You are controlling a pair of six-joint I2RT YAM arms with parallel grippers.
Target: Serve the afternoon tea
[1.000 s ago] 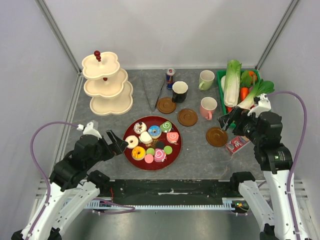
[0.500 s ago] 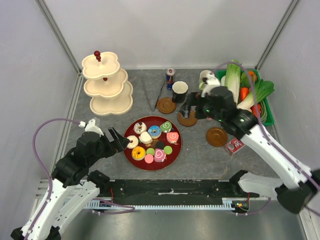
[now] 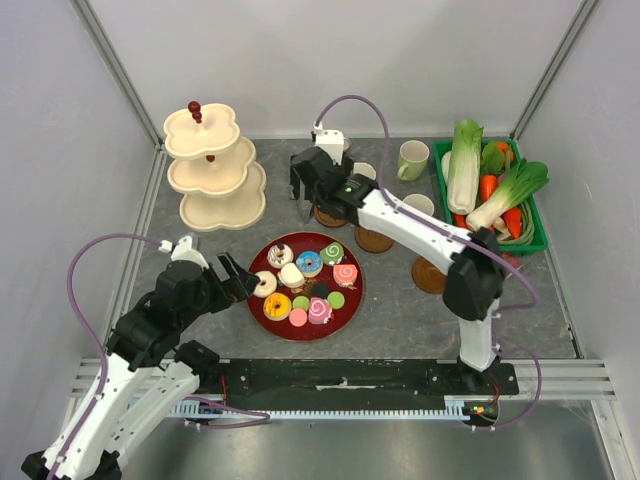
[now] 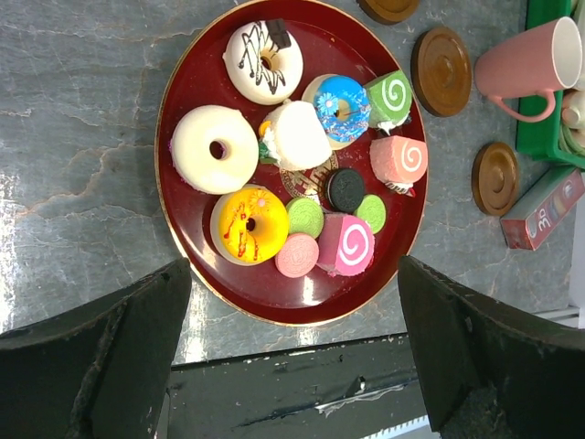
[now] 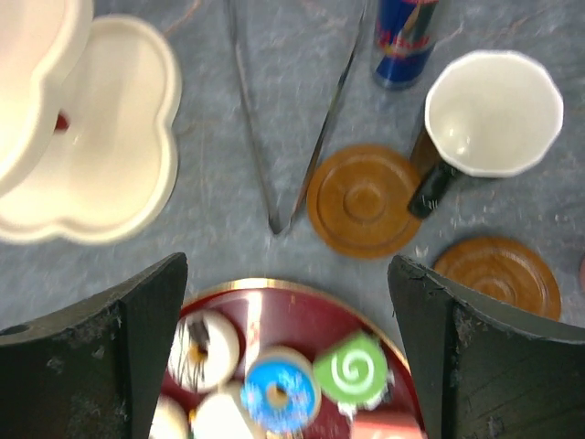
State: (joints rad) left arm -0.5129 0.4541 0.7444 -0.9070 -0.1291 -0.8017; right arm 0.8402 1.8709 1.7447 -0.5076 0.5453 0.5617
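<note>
A red plate [image 3: 352, 305] near the front holds the toy pastries: donuts [image 4: 217, 148], pink and green swirl rolls [image 4: 347, 245] and macarons [image 4: 297, 254]. My left gripper [image 3: 243, 280] hangs open at the plate's left edge, nothing between its fingers [image 4: 119, 347]. The right arm reaches across the back of the table. Its gripper [image 5: 288, 274] is open above the plate's far rim and the tongs [image 5: 292, 119]. The black mug [image 5: 494, 114] stands beside a brown coaster [image 5: 364, 199]. The pale green mug [image 3: 412, 158] stands at the back and the pink mug [image 4: 530, 59] is half hidden under the right arm.
A cream three-tier stand [image 3: 213, 170] stands at the back left. A green crate of toy vegetables [image 3: 525, 240] sits at the right. A drink can [image 5: 407, 41] stands behind the black mug. Two more coasters [image 3: 375, 240] and a small red box [image 4: 544, 210] lie right of the plate.
The right arm has swung from the right side, near the crate, across to the back middle over the tongs. The left gripper has stayed about where it was.
</note>
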